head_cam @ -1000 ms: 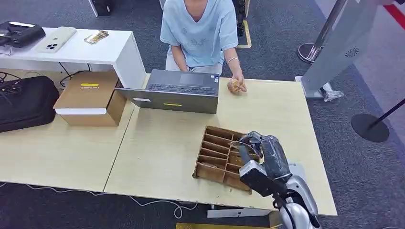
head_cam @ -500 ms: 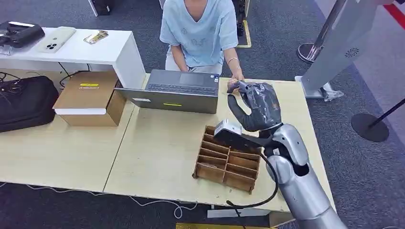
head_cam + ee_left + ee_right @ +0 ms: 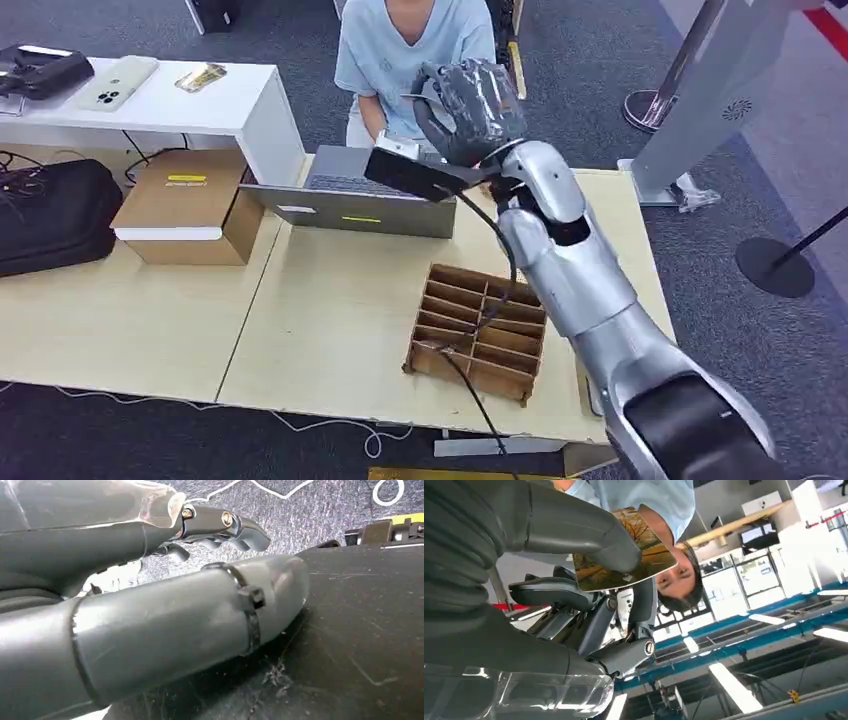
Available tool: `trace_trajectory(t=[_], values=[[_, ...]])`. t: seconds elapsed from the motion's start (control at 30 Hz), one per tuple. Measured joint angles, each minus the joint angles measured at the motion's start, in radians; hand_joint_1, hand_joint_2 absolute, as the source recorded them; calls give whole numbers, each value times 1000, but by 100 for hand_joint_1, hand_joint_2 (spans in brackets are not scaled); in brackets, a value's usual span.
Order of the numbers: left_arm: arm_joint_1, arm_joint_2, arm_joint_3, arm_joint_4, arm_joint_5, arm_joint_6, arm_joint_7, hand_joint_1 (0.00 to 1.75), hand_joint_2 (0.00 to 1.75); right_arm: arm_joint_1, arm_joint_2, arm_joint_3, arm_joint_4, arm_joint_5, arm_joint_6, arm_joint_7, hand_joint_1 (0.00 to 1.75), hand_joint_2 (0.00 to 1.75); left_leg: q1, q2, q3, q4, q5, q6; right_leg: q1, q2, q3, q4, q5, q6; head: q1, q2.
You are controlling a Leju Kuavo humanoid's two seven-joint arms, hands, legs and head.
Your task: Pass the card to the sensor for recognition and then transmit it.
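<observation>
Far to the left of the raised right hand (image 3: 468, 108), a black bag (image 3: 55, 213) lay on the light wooden table (image 3: 330, 300), and a white side desk (image 3: 170, 105) behind it carried a phone (image 3: 118, 82). Nearer, but left of the hand and lower in the head view, a cardboard box (image 3: 190, 205) sat at the table's back edge. A grey laptop (image 3: 362, 195) stood open just below and left of the hand, its screen leaning toward the robot. Beneath the silver forearm, well below the hand, a brown divided tray (image 3: 478, 332) rested on the table.

The right hand was lifted high above the table, in front of the person in a light blue shirt (image 3: 415, 50) seated behind the laptop. In the right wrist view the card (image 3: 626, 555), printed with a brown and gold picture, was pinched between the thick thumb (image 3: 574, 527) and the dark fingers (image 3: 554, 592) under it, so the hand was clamped on the card, with the card's free edge pointing away from the palm toward the person.

The left hand (image 3: 165, 580) hung low over grey carpet beside a dark part of the robot. Its fingers curved loosely with nothing between them, though whether they were truly apart or together could not be told.

To the right of the raised hand, beyond the table's edge, stood a tilted grey stand (image 3: 700, 90).
</observation>
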Motion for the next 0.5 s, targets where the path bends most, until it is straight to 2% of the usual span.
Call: trace_trajectory(t=[0.13, 0.23, 0.33, 0.5], values=[[-7, 0, -11, 0, -4, -16, -3, 0, 0, -107, 53, -6, 169, -88, 21, -43, 175, 175, 0, 0, 0, 0, 0, 0, 0, 0, 0, 0, 0, 0, 0, 0], [-10, 0, -22, 0, -5, -24, -3, 0, 0, -173, 82, -12, 277, -92, 20, -39, 175, 175, 0, 0, 0, 0, 0, 0, 0, 0, 0, 0, 0, 0, 1, 0], [-11, 0, -24, 0, -8, -27, -6, 0, 0, -221, 104, -13, 369, -81, 22, -1, 175, 175, 0, 0, 0, 0, 0, 0, 0, 0, 0, 0, 0, 0, 0, 0], [-13, 0, -25, 0, -8, -36, -6, 0, 0, -284, 140, -8, 519, -19, 49, 114, 175, 175, 0, 0, 0, 0, 0, 0, 0, 0, 0, 0, 0, 0, 0, 0]])
